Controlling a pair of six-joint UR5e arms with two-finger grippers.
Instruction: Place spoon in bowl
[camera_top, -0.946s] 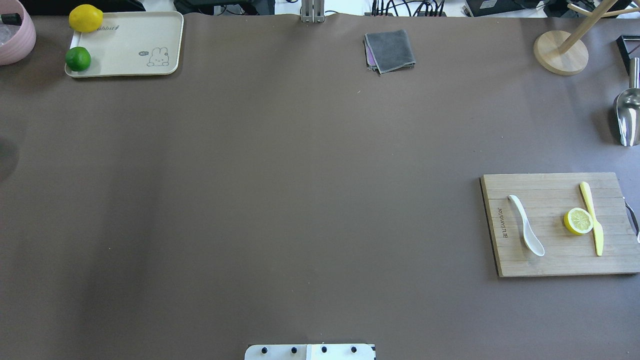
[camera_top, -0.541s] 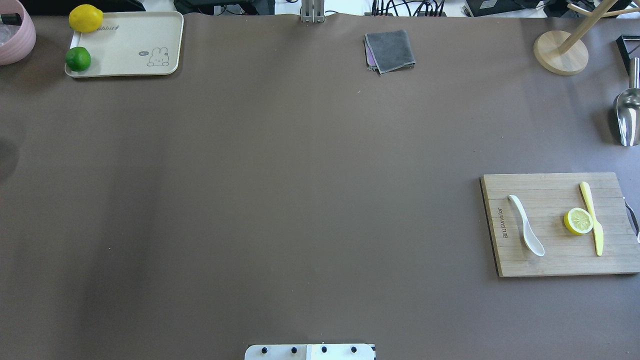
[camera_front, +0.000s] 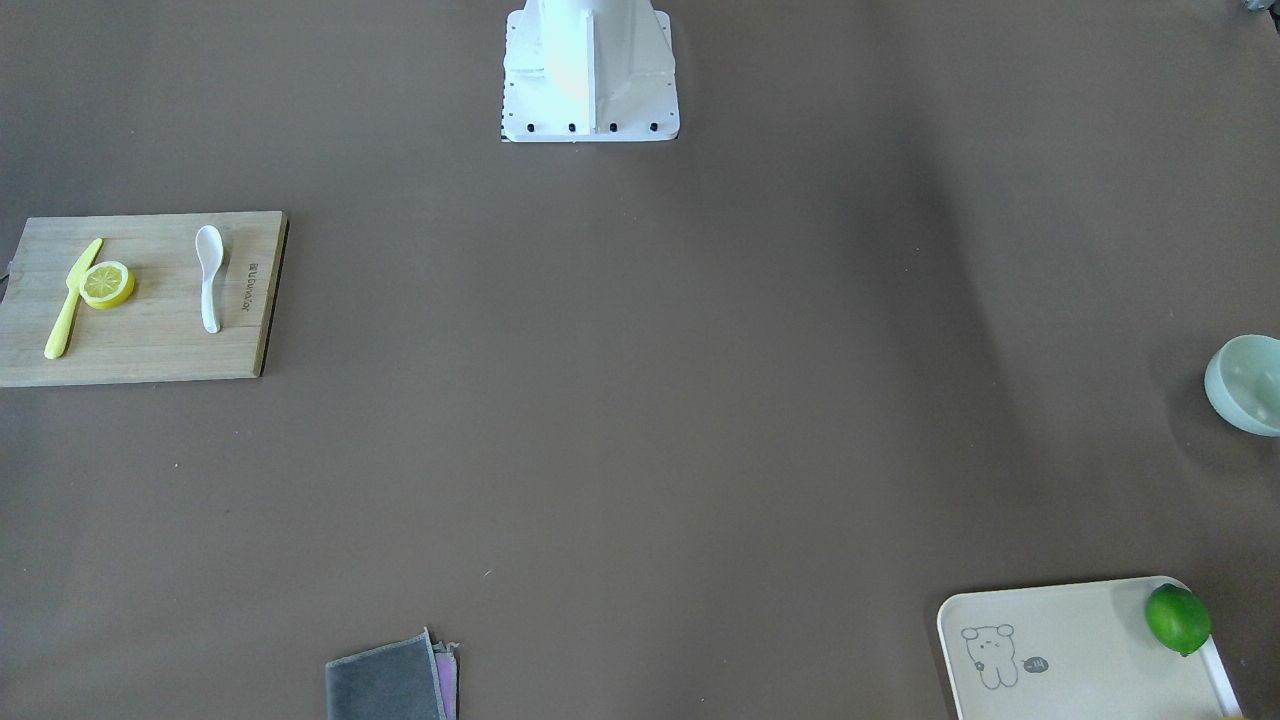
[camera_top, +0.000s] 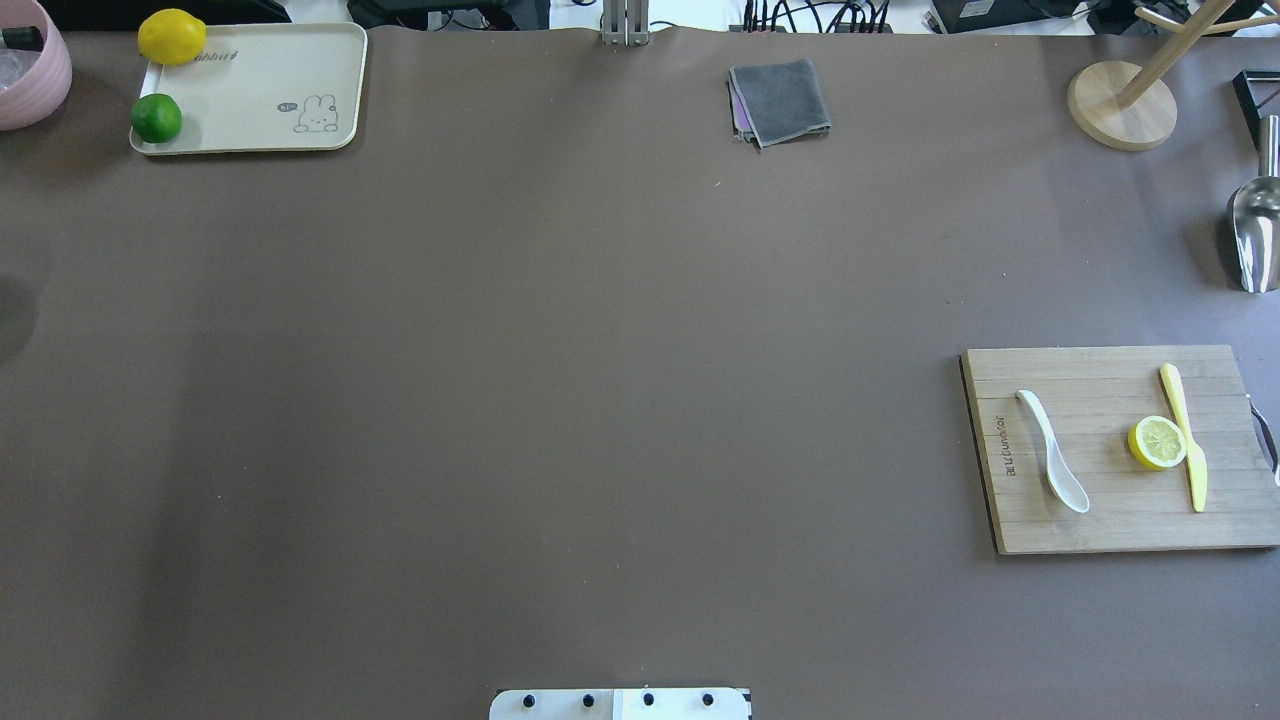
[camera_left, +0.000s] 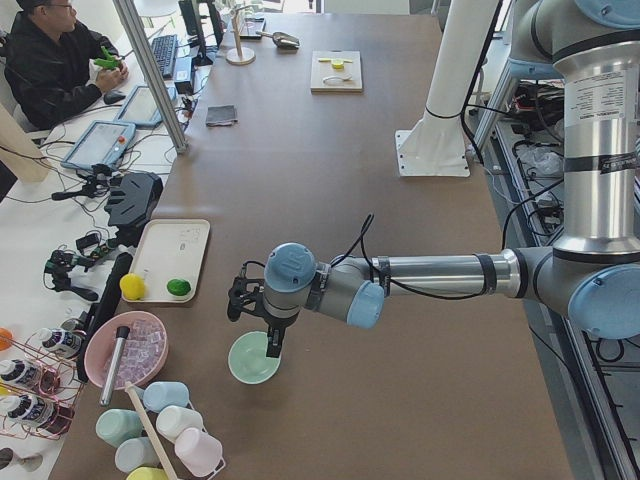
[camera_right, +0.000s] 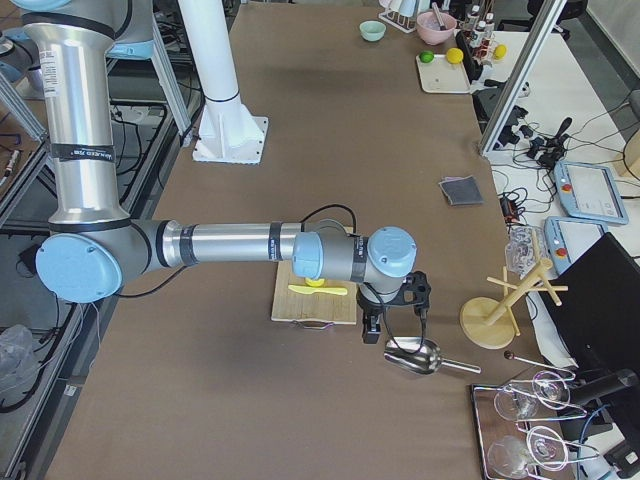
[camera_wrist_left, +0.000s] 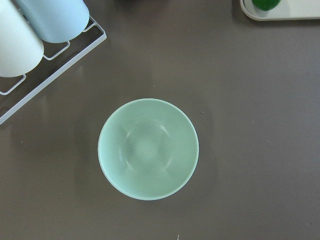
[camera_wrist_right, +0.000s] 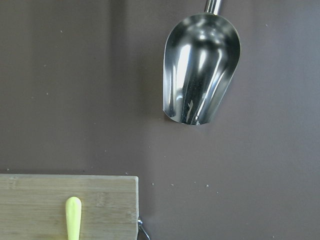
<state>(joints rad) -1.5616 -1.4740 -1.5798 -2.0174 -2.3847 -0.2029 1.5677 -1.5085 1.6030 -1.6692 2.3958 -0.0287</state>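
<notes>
- Front-facing view: spoon (camera_front: 208, 277) flat on the cutting board (camera_front: 150, 350) at the robot's right end of the tabletop (camera_front: 640, 400), scoop toward the robot's base (camera_front: 590, 70), handle pointing away from it. Lemon half (camera_front: 106, 284) and yellow knife (camera_front: 70, 300) touching each other further out on the same board, apart from the spoon. Bowl (camera_front: 1245, 385) at the opposite end, cut by the frame edge, well apart from the spoon. Cream tray (camera_front: 1080, 650) with a lime (camera_front: 1178, 619) in its corner; folded grey cloth (camera_front: 385, 680) at the bottom edge.
- Overhead view: spoon on the board's inner part, just beside the printed edge. Whole lemon (camera_top: 171, 36) and the lime on the tray, pink bowl (camera_top: 30, 70) beside it; metal scoop (camera_top: 1255, 235) and wooden stand (camera_top: 1120, 105) beyond the board.
- Left side view: left gripper (camera_left: 272, 350) hanging directly over the bowl, fingers pointing down well above it; how far spread, cannot tell. Pink bowl and pastel cups (camera_left: 160, 397) near the bowl.
- Right side view: right gripper (camera_right: 372, 330) high over the tabletop between the board's end and the metal scoop; fingers' opening, cannot tell.
- Left wrist view: straight down into the bowl, centred; 2 cups at upper left.
- Right wrist view: scoop's open mouth facing the board's corner; knife handle on the board.
</notes>
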